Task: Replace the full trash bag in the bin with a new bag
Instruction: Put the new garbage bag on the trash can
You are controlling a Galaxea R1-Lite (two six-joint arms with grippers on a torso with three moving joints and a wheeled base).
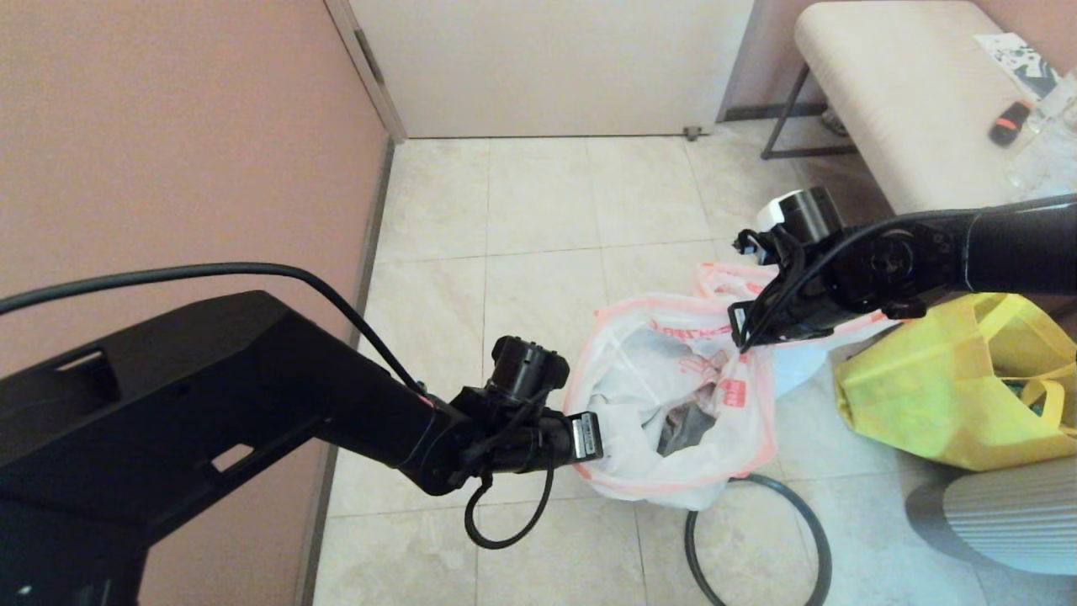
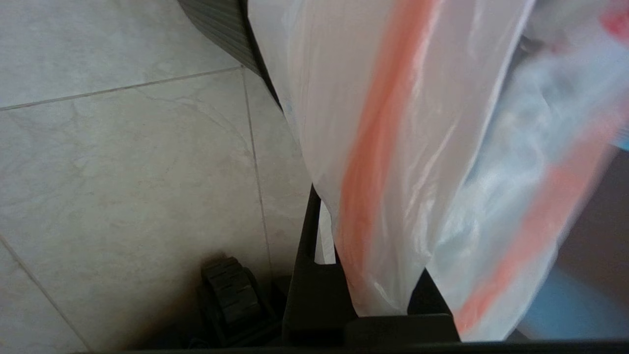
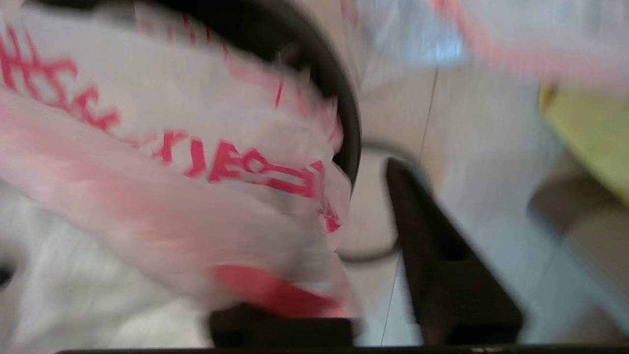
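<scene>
On the tiled floor (image 1: 538, 219), before the closed door, a translucent white bag (image 1: 673, 396) with an orange-pink drawstring rim and red print is hanging open between the two arms, its mouth spread wide, dark shapes showing through its lower part.

Left pincer (image 1: 589, 438): sitting at the bag's rim on the side away from the yellow tote bag (image 1: 951, 379), fingers pressed together and pinching the rim; in the left wrist view the plastic (image 2: 393, 172) with its orange band is passing between the dark fingers (image 2: 314, 295).

Right pincer (image 1: 745, 324): sitting at the opposite side of the bag's rim, the side toward the tote. In the right wrist view its fingers (image 3: 442, 265) are standing apart, one beside the printed plastic (image 3: 196, 172), the other clear of it; no grip on the bag is showing there.

Dark-grey hoop (image 1: 808, 539): lying flat on the floor, partly under the bag's lower edge.

Second pink-rimmed white bag (image 1: 724, 278): lying just behind the held bag, partly hidden by the right arm.

Grey ribbed cylinder (image 1: 1010, 522): lying beside the tote, on the side away from the door.

Upholstered bench (image 1: 900, 93): standing beyond the tote, near the door.
</scene>
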